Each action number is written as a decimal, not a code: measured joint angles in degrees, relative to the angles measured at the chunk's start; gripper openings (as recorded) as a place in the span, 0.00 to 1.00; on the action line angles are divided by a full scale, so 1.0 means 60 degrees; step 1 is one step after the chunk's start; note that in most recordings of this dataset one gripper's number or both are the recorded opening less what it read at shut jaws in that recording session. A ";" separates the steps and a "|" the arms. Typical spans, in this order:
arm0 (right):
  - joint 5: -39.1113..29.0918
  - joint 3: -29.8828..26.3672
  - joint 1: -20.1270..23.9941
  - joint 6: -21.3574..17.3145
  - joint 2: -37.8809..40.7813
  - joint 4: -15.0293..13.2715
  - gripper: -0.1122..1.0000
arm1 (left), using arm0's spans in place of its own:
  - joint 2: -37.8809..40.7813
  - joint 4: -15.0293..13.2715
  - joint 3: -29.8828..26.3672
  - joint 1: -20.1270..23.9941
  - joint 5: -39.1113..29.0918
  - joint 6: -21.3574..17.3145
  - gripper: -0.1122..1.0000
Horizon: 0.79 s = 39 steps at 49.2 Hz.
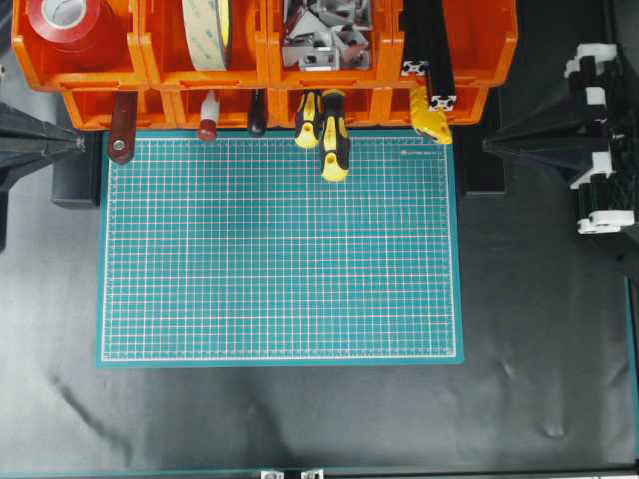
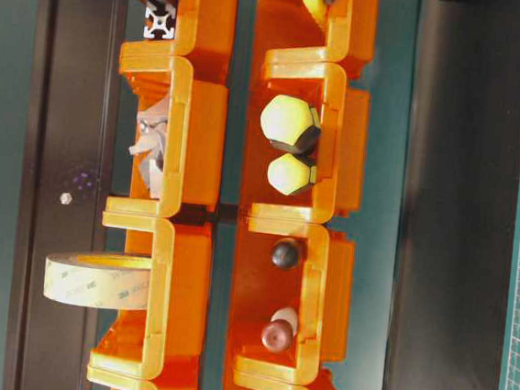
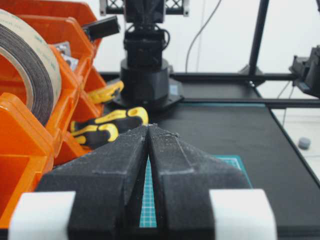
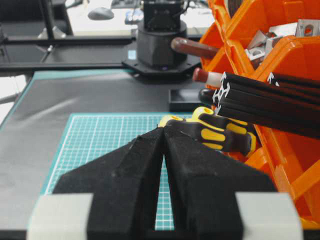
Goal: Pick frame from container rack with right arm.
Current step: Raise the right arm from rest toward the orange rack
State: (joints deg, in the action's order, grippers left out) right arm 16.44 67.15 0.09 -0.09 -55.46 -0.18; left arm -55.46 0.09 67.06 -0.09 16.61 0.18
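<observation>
Seeing left gripper at mat's left edge, black pointed jaws together, gripping nothing. Two-tier bright orange plastic container rack spans top above green gridded cutting mat. Long slim black aluminium frame lies in rack's rightmost bin, pale end poking out. I read right gripper pinched closed, empty, well apart from frame.

Black table, green cutting mat, orange container rack
</observation>
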 measured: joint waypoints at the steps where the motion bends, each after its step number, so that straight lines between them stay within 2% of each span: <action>1: 0.0000 0.0000 -0.0015 0.0000 0.0000 0.0000 0.12 | 0.0000 0.0015 0.0000 0.0000 0.0000 0.0000 0.15; 3: 0.0000 0.0000 -0.0015 -0.0073 0.0029 0.0044 0.16 | 0.0117 0.0073 0.0000 -0.0015 -0.0088 0.0161 0.13; 6: -0.0146 -0.0029 -0.0015 -0.0205 0.0103 0.0249 0.09 | 0.0498 0.0176 0.0000 -0.0015 -0.0381 0.0615 0.10; 9: -0.0483 -0.0220 -0.0015 -0.0557 0.0190 0.0557 0.09 | 0.0762 0.0205 -0.0073 0.0000 -0.0469 0.0879 0.10; 14: -0.1362 -0.0820 -0.0029 -0.0850 0.0278 0.0732 0.09 | 0.0630 0.0249 -0.0293 0.0000 -0.0469 0.0981 0.10; 26: -0.4658 -0.2754 0.0176 -0.0864 0.0688 0.0718 0.09 | 0.0586 0.0249 -0.0674 -0.0015 -0.0894 0.1025 0.10; 32: -0.6577 -0.4087 0.0601 -0.0864 0.1436 0.0322 0.09 | 0.0615 0.0249 -0.0864 -0.0029 -0.1187 0.1025 0.10; 39: -0.8774 -0.5859 0.1318 -0.0894 0.2695 -0.0674 0.09 | 0.0601 0.0249 -0.1011 -0.0029 -0.1450 0.1025 0.10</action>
State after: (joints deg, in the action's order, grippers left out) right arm -36.21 31.99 8.00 -5.45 -39.29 -4.22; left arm -51.86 1.58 61.00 -0.26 7.91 6.33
